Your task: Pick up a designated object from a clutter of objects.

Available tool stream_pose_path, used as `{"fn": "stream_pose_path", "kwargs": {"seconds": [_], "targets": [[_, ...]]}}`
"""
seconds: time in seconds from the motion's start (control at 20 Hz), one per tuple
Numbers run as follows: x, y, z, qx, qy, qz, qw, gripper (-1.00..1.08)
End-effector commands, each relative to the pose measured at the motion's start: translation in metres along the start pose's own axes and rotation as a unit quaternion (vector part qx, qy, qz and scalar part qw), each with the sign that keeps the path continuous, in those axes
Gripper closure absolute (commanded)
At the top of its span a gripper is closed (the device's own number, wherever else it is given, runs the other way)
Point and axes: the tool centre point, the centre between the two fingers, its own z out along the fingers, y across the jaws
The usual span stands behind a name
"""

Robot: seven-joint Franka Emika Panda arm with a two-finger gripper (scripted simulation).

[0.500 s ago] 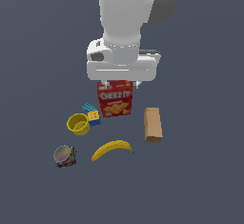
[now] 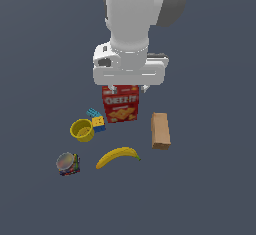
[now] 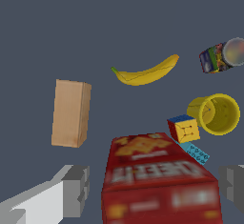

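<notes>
The banana lies flat, curved and yellow with a dark stem tip, toward the exterior view's bottom edge; the wrist view shows the banana too. My gripper hangs open over the top of the upright red Cheez-It box, well away from the banana. In the wrist view the gripper has a grey finger on each side of the red box, and nothing is held between them.
A tan cardboard box lies to the exterior view's right of the banana. A yellow cup, a yellow cube and a teal block sit to the left. A can lies beside the banana's far left end.
</notes>
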Motion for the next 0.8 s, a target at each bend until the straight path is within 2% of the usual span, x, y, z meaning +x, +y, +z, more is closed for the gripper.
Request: {"fn": "stream_pose_path", "kwargs": {"seconds": [0.0, 0.4, 0.75], "targets": [[-0.001, -0.001, 0.001, 0.000, -0.003, -0.002, 1.0000, -0.92], [0.001, 0.000, 0.003, 0.001, -0.002, 0.004, 1.0000, -0.92], [0.011, 0.001, 0.012, 0.004, -0.001, 0.042, 0.9991, -0.92]]}}
